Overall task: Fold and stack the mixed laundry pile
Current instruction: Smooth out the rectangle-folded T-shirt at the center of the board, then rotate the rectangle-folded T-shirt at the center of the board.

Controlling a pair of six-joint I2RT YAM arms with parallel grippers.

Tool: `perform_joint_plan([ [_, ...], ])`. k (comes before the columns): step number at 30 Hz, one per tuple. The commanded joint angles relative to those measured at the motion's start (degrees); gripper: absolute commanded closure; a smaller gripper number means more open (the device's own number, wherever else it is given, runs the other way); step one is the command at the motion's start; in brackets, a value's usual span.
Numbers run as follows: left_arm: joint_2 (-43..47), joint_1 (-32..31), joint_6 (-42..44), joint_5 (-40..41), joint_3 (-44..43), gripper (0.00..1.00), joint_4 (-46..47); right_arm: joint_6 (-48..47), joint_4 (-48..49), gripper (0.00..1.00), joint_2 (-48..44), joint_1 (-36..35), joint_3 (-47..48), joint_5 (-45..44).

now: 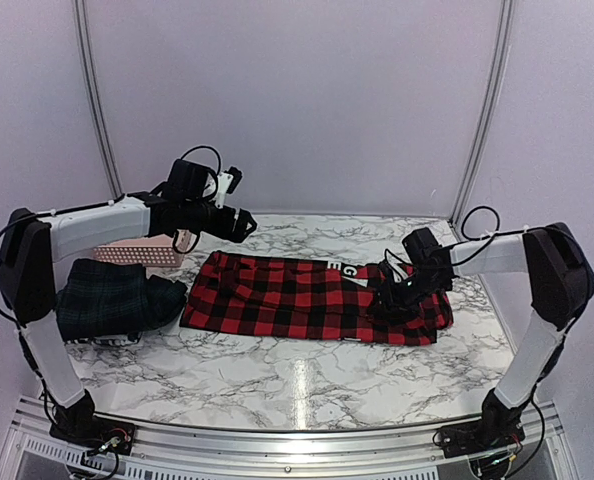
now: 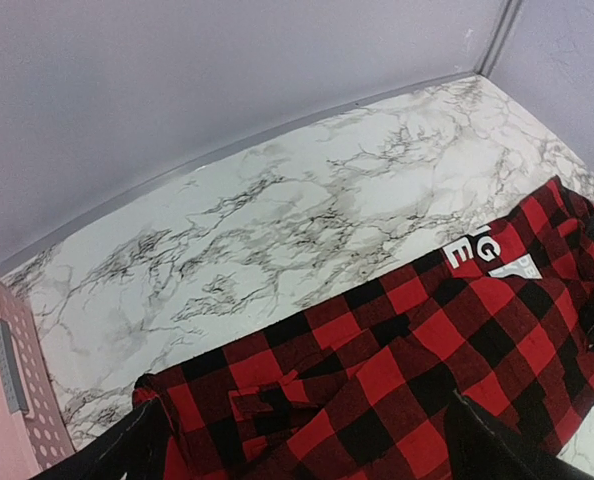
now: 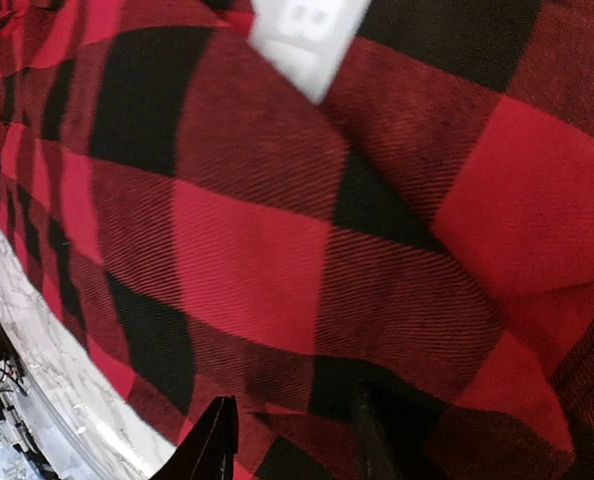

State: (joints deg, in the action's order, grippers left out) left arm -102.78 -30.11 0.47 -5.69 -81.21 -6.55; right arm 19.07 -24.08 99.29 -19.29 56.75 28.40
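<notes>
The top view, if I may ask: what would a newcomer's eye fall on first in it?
The red-and-black checked shirt with white lettering, spread flat across the middle of the marble table, stands out first. The right gripper is down on its right end, while the left gripper hangs open above the far left. A dark green plaid garment lies bunched at the left edge.

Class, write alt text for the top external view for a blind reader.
A red-and-black checked shirt lies spread on a marble table. The right arm reaches onto its right end; the left arm hovers near its back left corner, with a pink basket and a dark green plaid garment further left.
</notes>
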Motion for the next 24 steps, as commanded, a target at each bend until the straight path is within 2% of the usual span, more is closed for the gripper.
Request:
perform_joint_plan([
  [1,-3.93,0.22,-5.84,4.31,-4.46,0.01,-3.94,1.19,-0.01,0.61,3.58,1.32,0.99,-1.88],
  [4,-9.21,0.07,-2.25,4.13,-9.19,0.01,-11.08,-0.17,-0.98,0.62,5.15,3.81,0.34,-2.6],
  [13,-22.73,-1.39,3.35,13.09,-18.15,0.03,-24.18,-5.47,-4.07,0.62,8.93,9.19,5.64,-5.62],
  [17,-25.47,-2.56,4.99,15.28,-17.81,0.09,-27.02,-6.67,-5.25,0.62,11.99,9.89,9.34,-6.48],
  [24,-25.49,-4.77,5.57,19.38,-11.94,0.2,-29.24,-8.61,-7.34,0.62,15.56,10.06,14.64,-8.22],
])
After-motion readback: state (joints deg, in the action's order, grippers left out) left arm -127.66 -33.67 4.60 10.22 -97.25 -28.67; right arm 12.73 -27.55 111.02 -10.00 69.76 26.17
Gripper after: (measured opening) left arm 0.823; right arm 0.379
